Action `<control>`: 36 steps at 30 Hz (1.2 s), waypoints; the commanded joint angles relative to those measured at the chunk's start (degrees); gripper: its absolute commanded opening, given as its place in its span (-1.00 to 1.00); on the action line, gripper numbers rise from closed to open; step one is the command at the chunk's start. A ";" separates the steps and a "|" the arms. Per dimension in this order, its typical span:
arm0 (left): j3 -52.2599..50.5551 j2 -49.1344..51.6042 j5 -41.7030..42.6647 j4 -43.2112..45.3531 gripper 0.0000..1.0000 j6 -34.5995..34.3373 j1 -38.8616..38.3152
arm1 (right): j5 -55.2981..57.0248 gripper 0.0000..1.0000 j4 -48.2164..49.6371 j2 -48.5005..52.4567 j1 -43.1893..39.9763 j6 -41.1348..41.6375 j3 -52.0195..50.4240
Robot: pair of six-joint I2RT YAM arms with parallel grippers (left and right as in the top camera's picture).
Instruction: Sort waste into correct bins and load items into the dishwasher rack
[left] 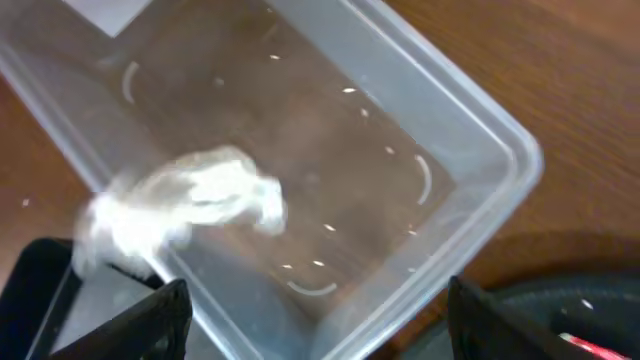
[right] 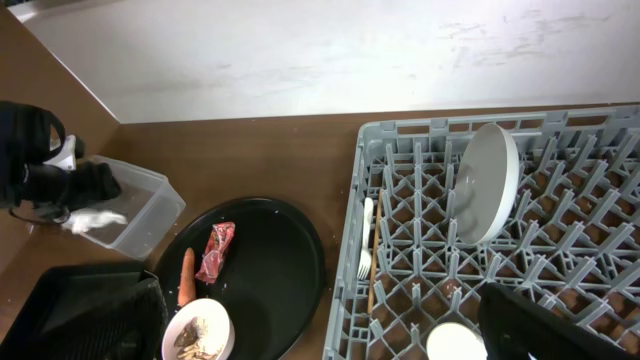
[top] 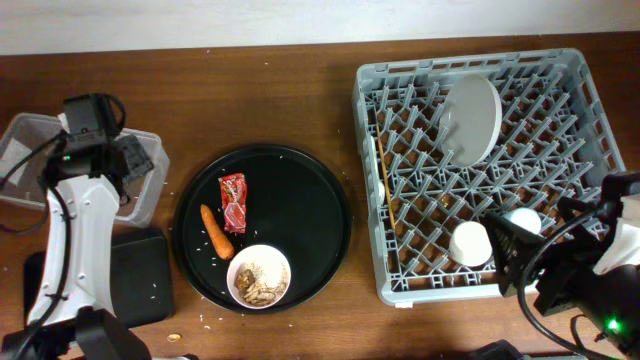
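Note:
My left gripper (left: 315, 345) is open and empty above the clear tub (left: 470, 130), which also shows in the overhead view (top: 25, 135). The crumpled paper ball (left: 185, 205) is blurred at the tub's left wall, clear of the fingers. The red wrapper (top: 233, 200), carrot (top: 216, 230) and white bowl (top: 243, 270) of brown scraps (top: 263, 285) lie on the round black tray (top: 310, 220). The dishwasher rack (top: 570, 70) holds the upright plate (top: 472, 118), white cup (top: 470, 243), light-blue cup (top: 522, 220), fork (right: 366, 240) and stick (top: 396, 210). My right gripper (top: 510, 255) is open and empty over the rack's near corner.
The shallow black rectangular tray (top: 140, 275) sits left of the round tray, below the tub. The left arm (top: 75, 220) stretches over it. A pale wall (right: 350, 50) runs along the table's far edge. Crumbs lie scattered on the round tray and table.

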 commanded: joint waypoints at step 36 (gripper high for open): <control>2.10 4.07 8.81 -27.52 0.27 -19.54 -26.12 | 0.28 0.97 0.20 -0.02 0.11 0.00 0.07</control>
